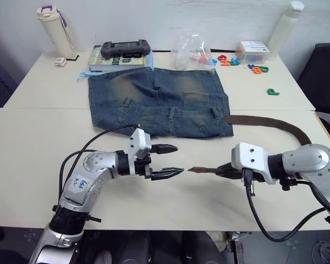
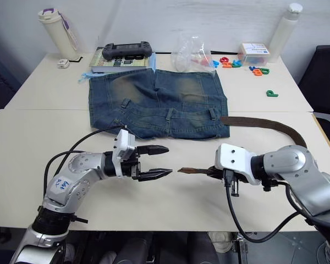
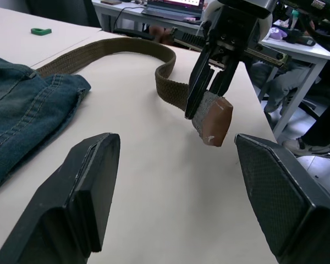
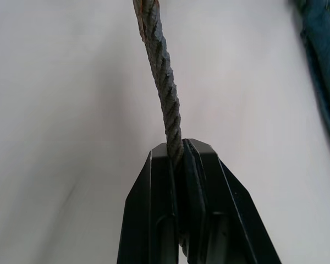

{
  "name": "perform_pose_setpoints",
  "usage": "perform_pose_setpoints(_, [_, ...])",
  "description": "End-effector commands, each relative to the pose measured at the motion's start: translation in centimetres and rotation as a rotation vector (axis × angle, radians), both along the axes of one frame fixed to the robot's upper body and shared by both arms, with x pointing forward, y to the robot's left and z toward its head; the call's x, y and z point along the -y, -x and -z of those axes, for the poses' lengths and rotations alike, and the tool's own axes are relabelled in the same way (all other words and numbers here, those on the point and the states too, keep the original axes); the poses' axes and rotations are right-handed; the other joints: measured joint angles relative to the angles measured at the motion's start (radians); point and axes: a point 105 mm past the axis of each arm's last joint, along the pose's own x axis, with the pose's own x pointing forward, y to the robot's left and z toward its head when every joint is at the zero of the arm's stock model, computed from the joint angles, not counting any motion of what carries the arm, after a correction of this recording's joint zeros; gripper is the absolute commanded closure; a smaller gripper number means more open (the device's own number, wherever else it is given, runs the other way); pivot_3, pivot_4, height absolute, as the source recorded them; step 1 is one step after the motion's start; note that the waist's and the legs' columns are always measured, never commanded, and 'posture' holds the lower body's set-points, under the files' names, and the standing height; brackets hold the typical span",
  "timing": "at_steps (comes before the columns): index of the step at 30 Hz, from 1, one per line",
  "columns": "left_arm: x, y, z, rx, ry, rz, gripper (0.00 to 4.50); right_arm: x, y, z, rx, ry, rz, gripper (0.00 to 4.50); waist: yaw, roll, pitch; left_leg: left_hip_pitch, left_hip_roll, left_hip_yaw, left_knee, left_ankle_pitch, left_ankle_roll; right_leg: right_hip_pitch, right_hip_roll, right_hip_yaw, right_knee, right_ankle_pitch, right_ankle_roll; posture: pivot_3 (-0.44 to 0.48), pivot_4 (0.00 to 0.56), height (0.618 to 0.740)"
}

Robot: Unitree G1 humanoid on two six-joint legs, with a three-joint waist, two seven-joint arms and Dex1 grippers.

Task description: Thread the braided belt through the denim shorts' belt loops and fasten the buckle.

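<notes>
Holding: my right gripper (image 1: 223, 170) pinches the dark brown braided belt (image 1: 275, 124) near its tan leather tip, lifted off the white table (image 1: 38, 143).
Left gripper (image 1: 168, 161): fingers spread, empty, facing the tip, just apart.
Belt run: trails back past the right edge of the faded blue denim shorts (image 1: 159, 102).
Belt loops (image 1: 215, 111): none threaded yet, as far as I see.
Buckle: cannot locate it.
Left to do: threading, fastening, all of it.
Surroundings: book with black game controller (image 1: 125, 49), clear plastic bag (image 1: 191, 49), coloured letters (image 1: 272, 92), bottles; all beyond the shorts, nothing obstructing.

Coarse woven belt (image 3: 170, 88), faded denim shorts (image 1: 159, 102)
</notes>
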Motion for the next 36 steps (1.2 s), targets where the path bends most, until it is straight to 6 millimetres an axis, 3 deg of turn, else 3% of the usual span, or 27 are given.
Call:
perform_pose_setpoints(1, [0.6,0.5,-0.9,0.042,0.014,0.046,0.83,-1.1,0.1,-0.5,0.029,0.000,-0.028,4.45,0.000,0.000,0.000,0.000,0.000,0.000,-0.001,0.000,-0.001,0.000,0.000,0.000,-0.001,0.000,0.000,0.000,0.150,0.667])
perform_pose_setpoints(14, [1.4,0.4,0.0,0.044,-0.021,0.070,0.83,-2.4,-0.2,-1.1,0.043,-0.032,-0.038,4.45,0.000,0.000,0.000,0.000,0.000,0.000,-0.007,0.002,-0.003,-0.001,0.000,0.000,-0.004,0.000,0.000,0.000,0.150,0.667])
perform_pose_setpoints(17, [1.5,0.5,0.0,0.036,-0.015,0.082,1.49,-2.5,-0.2,-1.2,0.046,-0.034,-0.038,4.50,-0.001,0.000,0.000,0.000,0.000,0.000,-0.007,0.002,-0.003,-0.001,0.000,0.000,-0.004,0.000,0.000,0.000,0.150,0.667])
perform_pose_setpoints(18, [1.5,0.6,0.1,0.034,-0.016,0.086,2.06,-2.5,-0.2,-1.2,0.047,-0.034,-0.038,4.50,-0.001,0.000,0.000,0.000,0.000,0.000,-0.007,0.002,-0.003,-0.001,0.000,0.000,-0.004,0.000,0.000,0.000,0.150,0.667])
perform_pose_setpoints(21, [1.6,0.6,0.1,0.032,-0.015,0.091,3.04,-2.5,-0.1,-1.2,0.050,-0.034,-0.037,4.50,-0.001,0.000,0.000,0.000,0.000,0.000,-0.008,0.002,-0.003,-0.001,0.000,0.000,-0.004,0.000,0.000,0.000,0.150,0.667])
perform_pose_setpoints(24, [1.8,0.6,0.1,0.032,-0.014,0.097,4.36,-2.5,-0.1,-1.3,0.052,-0.034,-0.036,4.50,-0.001,0.000,0.000,0.000,0.000,0.000,-0.008,0.002,-0.003,-0.001,0.000,0.000,-0.004,0.000,0.000,0.000,0.150,0.667])
perform_pose_setpoints(35, [1.8,0.1,0.2,0.009,0.010,0.075,4.45,-3.0,-0.8,-2.6,0.116,-0.100,0.005,4.50,-0.001,0.000,0.000,0.000,0.000,0.000,-0.009,0.002,-0.003,-0.001,0.000,0.000,-0.004,0.000,0.000,0.000,0.150,0.667])
perform_pose_setpoints(36, [1.8,0.1,0.1,0.006,0.014,0.071,4.50,-3.0,-0.9,-2.8,0.124,-0.112,0.015,3.66,-0.001,0.000,0.000,0.000,0.000,0.000,-0.009,0.002,-0.003,-0.001,0.000,0.000,-0.005,0.000,0.000,0.000,0.150,0.667])
